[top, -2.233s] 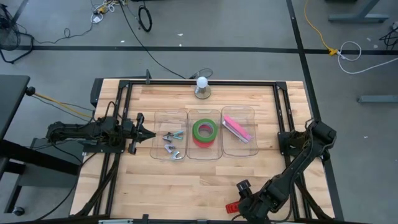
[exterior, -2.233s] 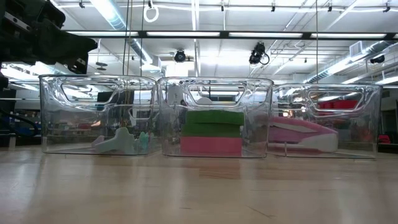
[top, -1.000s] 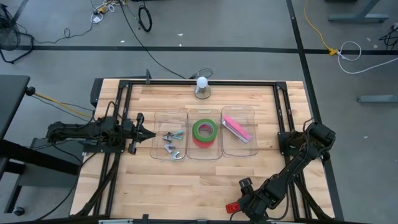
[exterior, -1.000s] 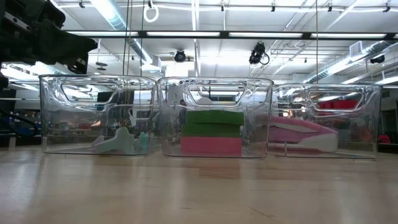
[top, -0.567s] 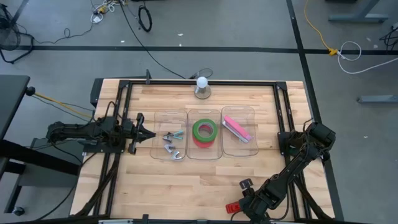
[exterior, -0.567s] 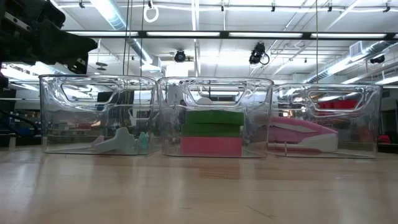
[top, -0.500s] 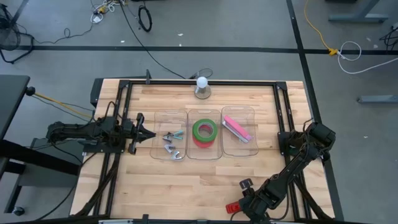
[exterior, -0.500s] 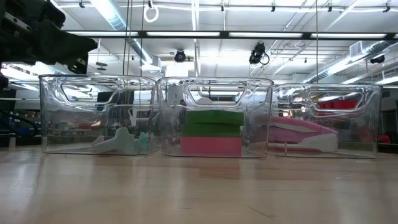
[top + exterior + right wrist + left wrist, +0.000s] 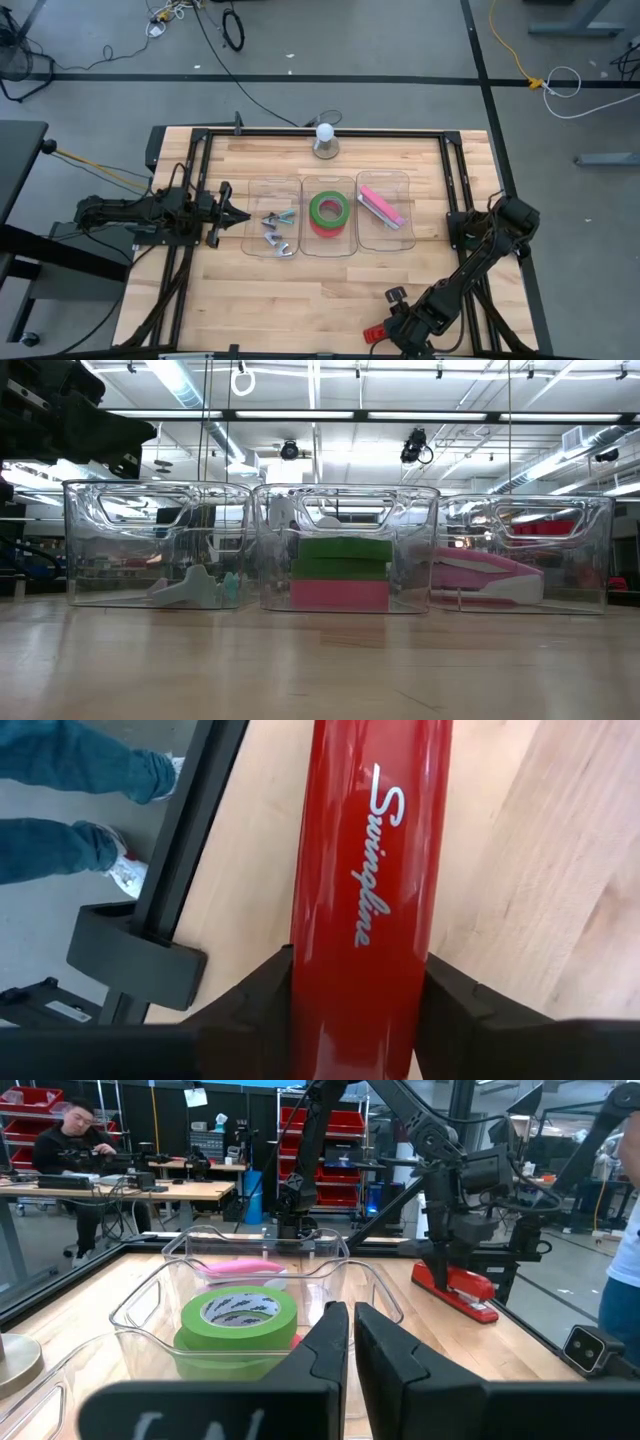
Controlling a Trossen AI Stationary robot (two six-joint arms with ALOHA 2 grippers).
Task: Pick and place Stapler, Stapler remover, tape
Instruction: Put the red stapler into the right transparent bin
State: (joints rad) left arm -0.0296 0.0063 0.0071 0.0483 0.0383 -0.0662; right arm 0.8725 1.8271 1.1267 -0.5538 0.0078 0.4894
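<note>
Red stapler (image 9: 368,890) lies flat at the bench's (image 9: 300,290) near edge, squarely between the right gripper's (image 9: 350,1010) fingers (image 9: 262,1000), clamped on both flanks; left gripper (image 9: 350,1350) fingers closed, empty, beside the bins.

**Stapler, remover and tape on the table**

A red stapler (image 9: 370,890) with white script on its top lies flat at the near edge of the table, between the two fingers of the right gripper (image 9: 385,333), which touch its sides. A pink stapler (image 9: 382,205) lies diagonally in the right clear bin. The tape (image 9: 329,211), a green roll on top of a pink one, lies flat in the middle bin. Staple removers (image 9: 277,230), grey and teal, lie in the left bin.
</note>
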